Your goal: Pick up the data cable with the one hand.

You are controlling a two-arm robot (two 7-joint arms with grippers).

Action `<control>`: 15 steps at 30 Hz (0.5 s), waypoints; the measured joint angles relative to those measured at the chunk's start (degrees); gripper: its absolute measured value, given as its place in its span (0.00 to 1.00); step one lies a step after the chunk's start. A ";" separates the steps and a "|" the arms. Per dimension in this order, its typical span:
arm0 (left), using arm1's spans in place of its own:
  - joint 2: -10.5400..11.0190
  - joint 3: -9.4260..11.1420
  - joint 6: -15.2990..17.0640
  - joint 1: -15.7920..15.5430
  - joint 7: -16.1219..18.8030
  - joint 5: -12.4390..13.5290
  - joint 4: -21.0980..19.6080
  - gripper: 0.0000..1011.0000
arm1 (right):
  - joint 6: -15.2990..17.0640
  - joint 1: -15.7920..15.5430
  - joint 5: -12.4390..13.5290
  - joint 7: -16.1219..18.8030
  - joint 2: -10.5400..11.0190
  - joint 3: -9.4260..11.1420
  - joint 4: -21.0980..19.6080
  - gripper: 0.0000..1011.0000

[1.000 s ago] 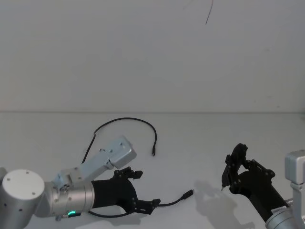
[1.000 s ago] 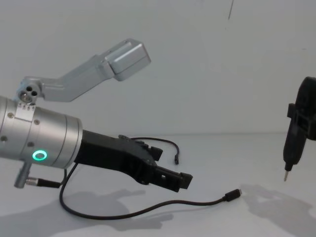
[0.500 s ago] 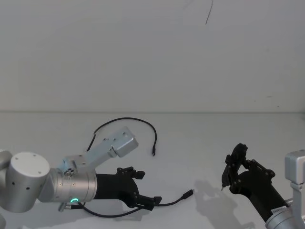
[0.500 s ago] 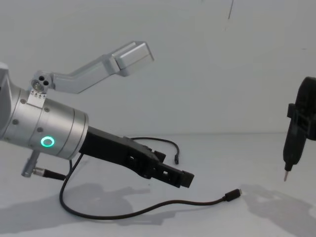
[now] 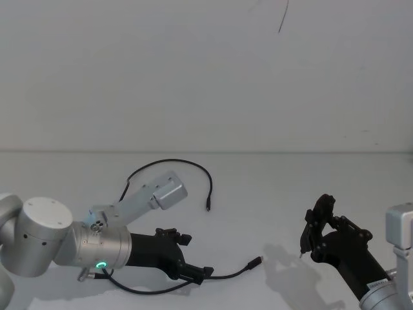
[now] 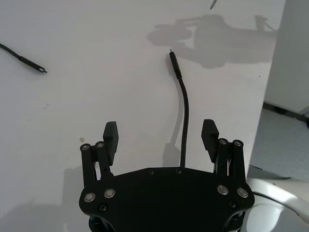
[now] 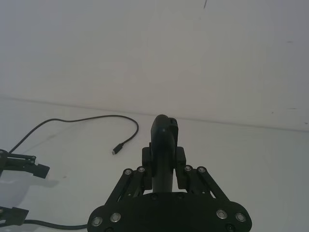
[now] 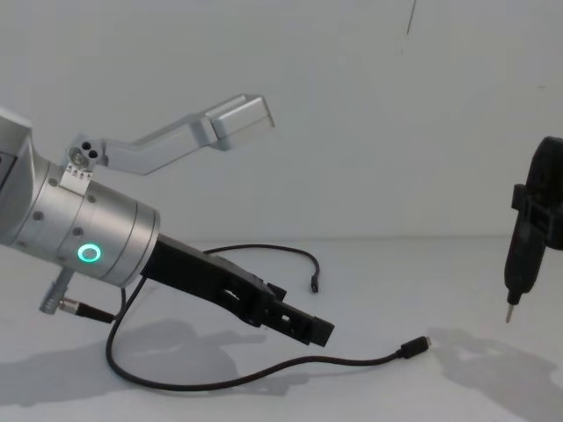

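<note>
- Hovering low near the front edge of the bench (image 5: pixel 361 181), about midway along it, the left gripper (image 5: pixel 193 255) has its jaws spread wide and empty. They straddle the data cable (image 5: pixel 169 161), which in the wrist view runs between them, closer to one finger than the other.
- Seen from the side, the jaws hang just above the cable and do not seem to touch it. I judge the approach about done, with the last bit of descent, the closing and the lift all left to do.
- Just beyond the jaws the cable runs on along the front edge toward the right and ends in its silver-tipped plug (image 5: pixel 257 261), flat on the bench.
- Toward the front right corner, the right gripper (image 5: pixel 321 223) is clenched on a black pen-like tool (image 8: pixel 519 264) with its metal tip pointing down, clear of the bench. It is well apart from the cable and looks idle.
- Farther back, the cable passes behind the left arm (image 5: pixel 84 242) and arcs toward the middle of the bench, ending in the other plug (image 5: pixel 208 208).
- As for containers, the cable lies bare on the bench, with no tray or box to hold it.
</note>
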 joint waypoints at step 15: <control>0.32 1.99 -0.06 -1.18 -1.18 0.49 0.79 0.99 | 0.00 0.00 0.00 0.00 0.00 0.00 0.00 0.26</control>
